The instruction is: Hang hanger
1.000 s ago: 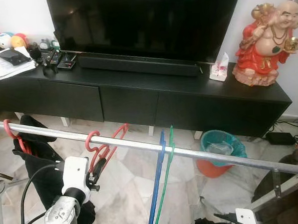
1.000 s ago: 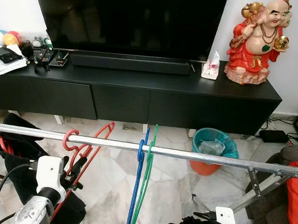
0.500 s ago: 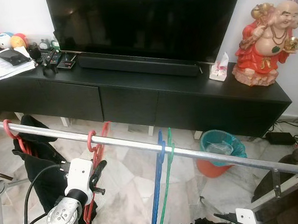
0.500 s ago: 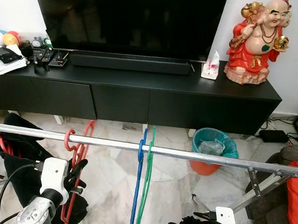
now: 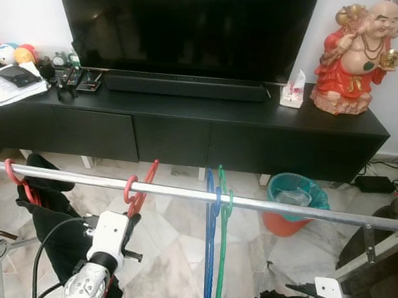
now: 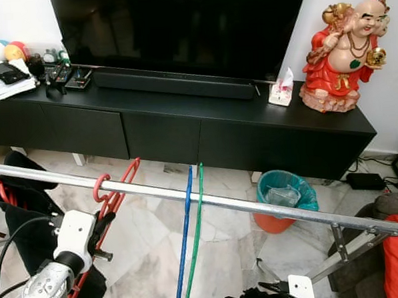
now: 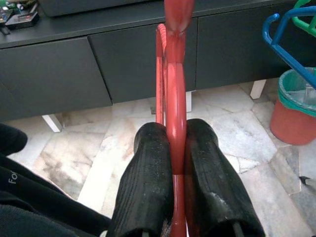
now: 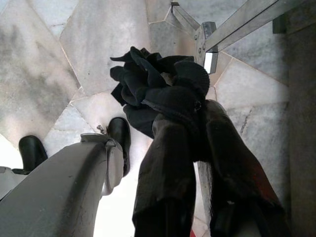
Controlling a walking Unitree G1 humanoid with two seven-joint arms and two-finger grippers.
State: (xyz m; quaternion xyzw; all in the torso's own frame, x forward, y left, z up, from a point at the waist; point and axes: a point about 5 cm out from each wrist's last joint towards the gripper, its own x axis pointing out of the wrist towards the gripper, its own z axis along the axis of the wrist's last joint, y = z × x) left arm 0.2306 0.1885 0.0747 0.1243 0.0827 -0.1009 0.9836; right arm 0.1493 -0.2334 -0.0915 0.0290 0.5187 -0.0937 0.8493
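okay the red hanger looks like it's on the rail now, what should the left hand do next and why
Probably open the left hand and draw it back. The red hanger already has its hook over the metal rail, left of the blue hanger and green hanger, while the fingers are clamped on its lower part, so letting go should leave it hanging.

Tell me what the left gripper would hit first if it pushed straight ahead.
The left gripper, shut on the red hanger, points toward the black TV cabinet. Nothing else seems to lie between, though depth is hard to judge.
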